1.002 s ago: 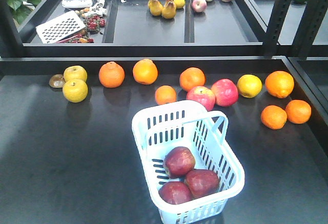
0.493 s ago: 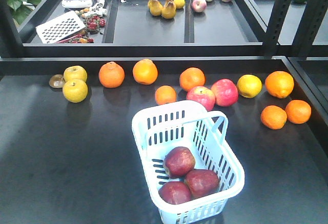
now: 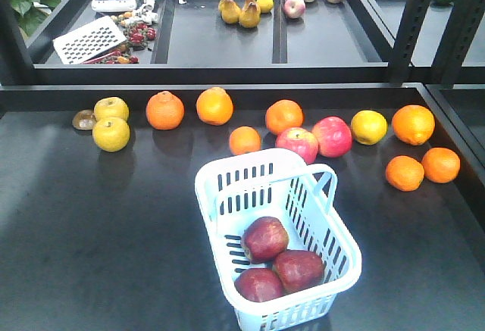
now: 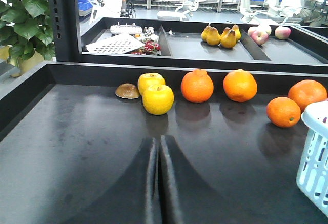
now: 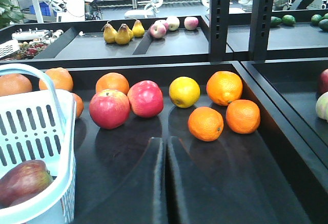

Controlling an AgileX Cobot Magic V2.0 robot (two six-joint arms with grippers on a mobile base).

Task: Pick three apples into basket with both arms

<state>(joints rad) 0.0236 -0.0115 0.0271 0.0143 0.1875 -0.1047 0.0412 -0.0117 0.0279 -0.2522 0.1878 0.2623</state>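
Three apples (image 3: 274, 262) down in the basket (image 3: 227, 175), bunched at its near end; nothing dark red left outside; left gripper (image 4: 157, 183) pinched closed, empty, left of the basket; right gripper (image 5: 164, 183) likewise, to its right; best held clear, no bumping the handle.

basket (image 3: 227, 195): glossy slotted plastic | apples (image 3: 264, 238): dull maroon skin | table (image 3: 91, 232): smooth dark semi-matt

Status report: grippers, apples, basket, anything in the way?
Left gripper shut, empty. Right gripper shut, empty. Three apples in basket. Nothing in the way.
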